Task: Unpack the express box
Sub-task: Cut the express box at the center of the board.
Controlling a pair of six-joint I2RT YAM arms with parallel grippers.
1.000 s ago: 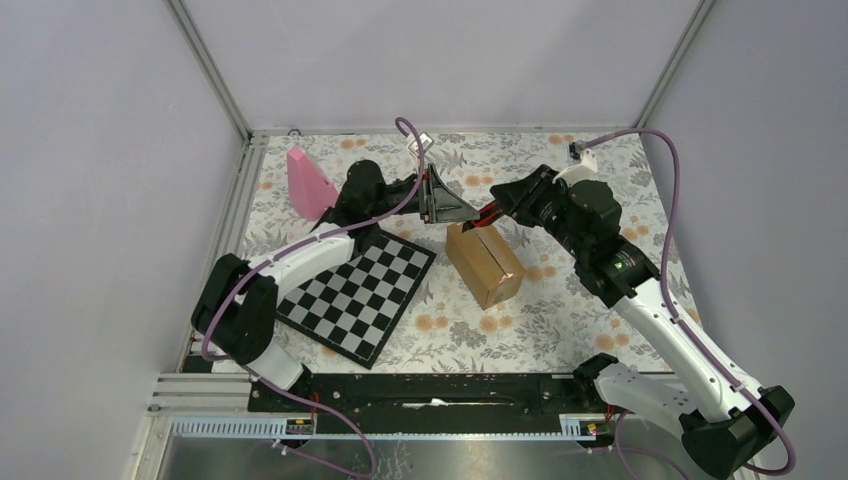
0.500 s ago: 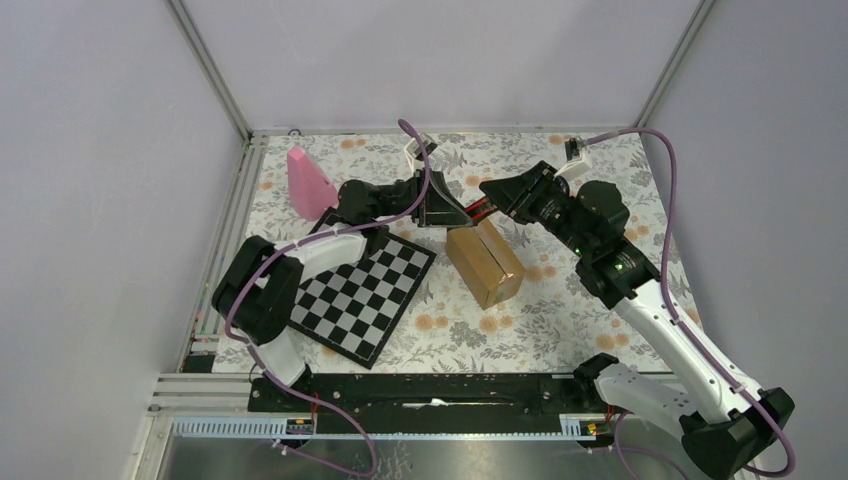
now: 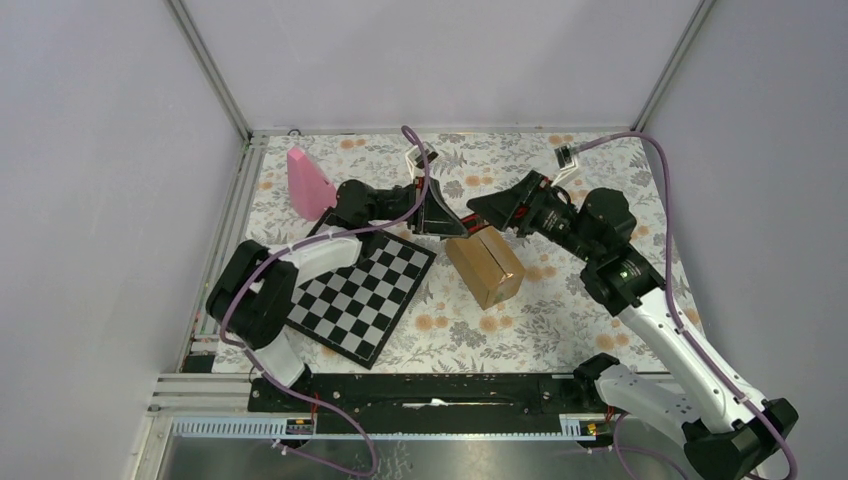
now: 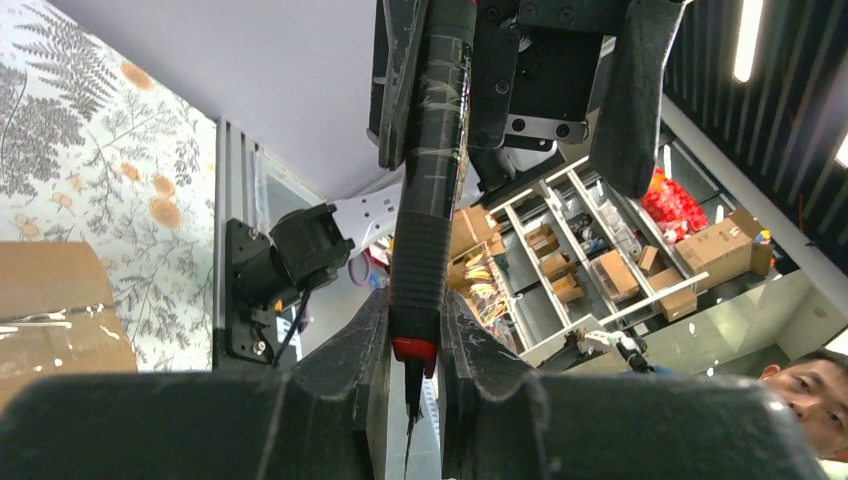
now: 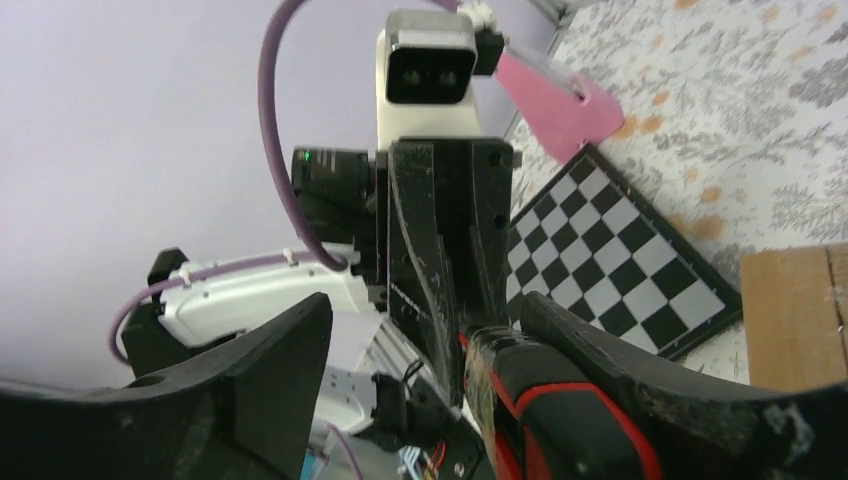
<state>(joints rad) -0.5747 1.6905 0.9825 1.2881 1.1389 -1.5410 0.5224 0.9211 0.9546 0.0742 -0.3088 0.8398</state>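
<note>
Fingers of the right gripper (image 5: 425, 310) spread wide across the lower frame, either side of a red-and-black tool (image 5: 545, 415) whose tip the left gripper (image 5: 457, 305) clamps at centre; chessboard (image 5: 610, 260) and express box (image 5: 800, 310) lie right.

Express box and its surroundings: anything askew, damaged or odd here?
Nothing spilled or damaged. The express box lies closed and taped, askew to the table edges, like the chessboard. One oddity: a red-and-black tool is held in mid-air by the box's far end, the left gripper shut on it, the right gripper open around its handle.
</note>
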